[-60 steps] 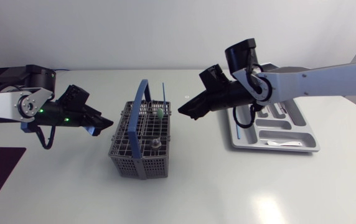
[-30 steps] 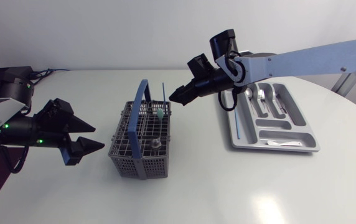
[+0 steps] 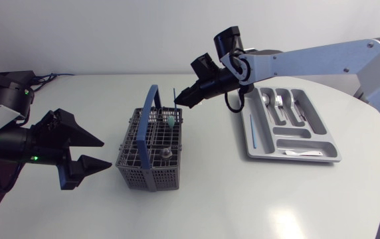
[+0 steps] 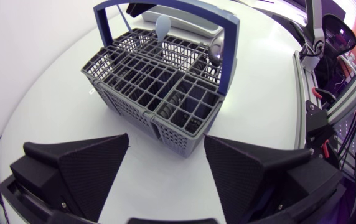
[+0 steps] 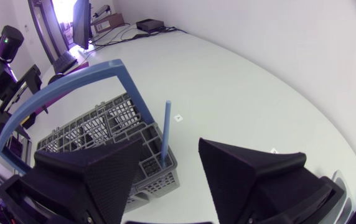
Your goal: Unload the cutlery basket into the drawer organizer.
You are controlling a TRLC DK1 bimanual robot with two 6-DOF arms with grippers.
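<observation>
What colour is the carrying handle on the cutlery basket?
The handle is blue, over a grey basket; it shows clearest in the left wrist view.

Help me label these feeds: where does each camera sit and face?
Head view: above the table, looking down on cutlery basket, drawer organizer, left gripper, right gripper.
Left wrist view: on left arm, facing the basket's end; own open fingers show.
Right wrist view: on right arm, facing the blue stick; own open fingers show.
Shared: all show the basket.
</observation>
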